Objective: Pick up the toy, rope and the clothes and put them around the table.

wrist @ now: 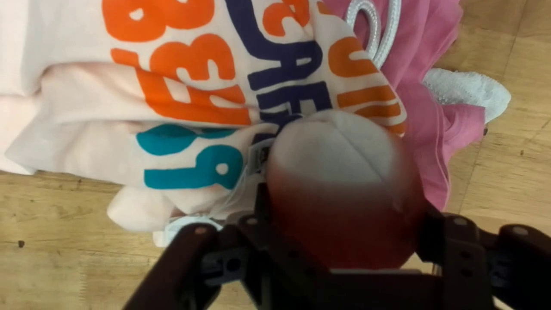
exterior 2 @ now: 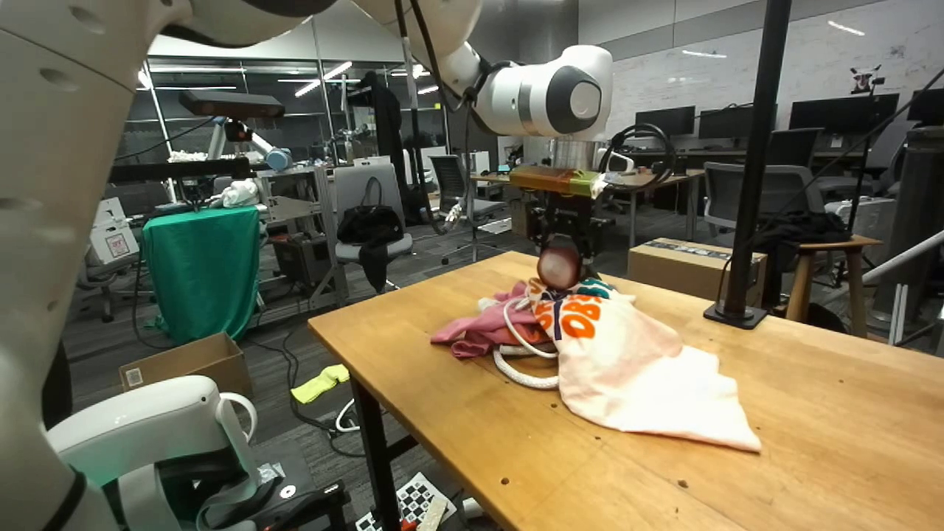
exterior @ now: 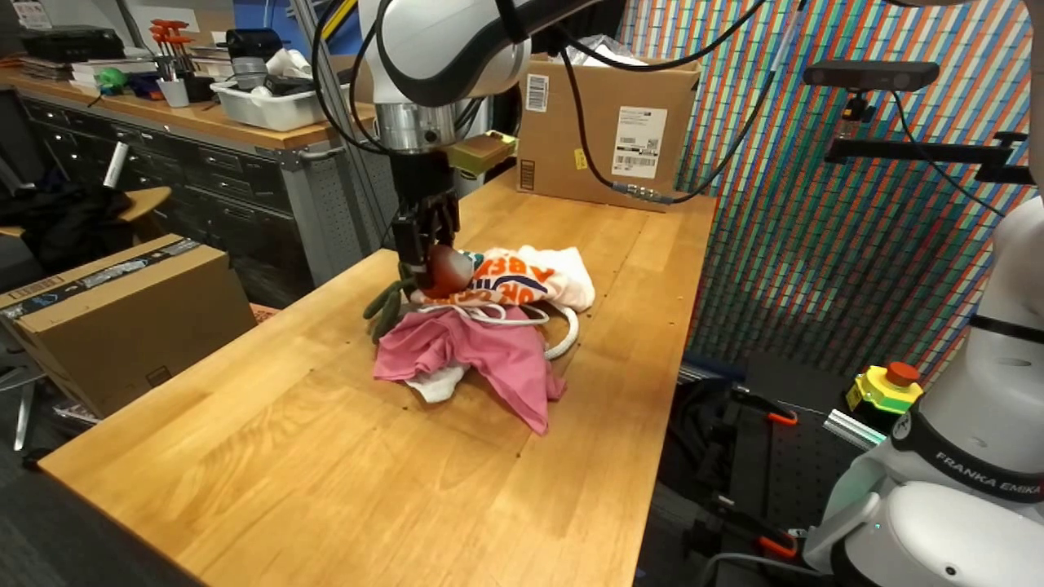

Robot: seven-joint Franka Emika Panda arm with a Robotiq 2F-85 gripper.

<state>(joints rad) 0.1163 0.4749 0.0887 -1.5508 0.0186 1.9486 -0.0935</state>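
Only clean text: FRANKA EMIKA, black band on the robot base (exterior: pixel 971 399). Tall carton (exterior: pixel 563 155) at the far end of the table (exterior: pixel 326 440) has white barcode labels, lines too small to read. Floor carton (exterior: pixel 147 334) has a dark printed tape strip, illegible from here. Cream cloth (exterior 2: pixel 641 383) carries big orange, navy and teal lettering; folds break up the words. Whiteboard (exterior 2: pixel 686 81) marks too faint.

Gripper (wrist: pixel 346 219): jaws on both sides of the red-and-pale toy (exterior 2: pixel 559 267), holding it at the cream cloth's edge. Can't tell if toy and cloth touch. Rope (exterior: pixel 567 338) loops over the pink cloth (exterior: pixel 506 359) and onto the tabletop; off-white cloth (exterior: pixel 439 385) pokes out from under the pink.

Surface: light brown wood, small dark holes. Room: black-drawered workbench (exterior: pixel 232 183), red-topped yellow button box (exterior: pixel 885 391), striped multicolour panel (exterior: pixel 750 244), monitors (exterior 2: pixel 844 118), green drape (exterior 2: pixel 203 273) in an exterior view.
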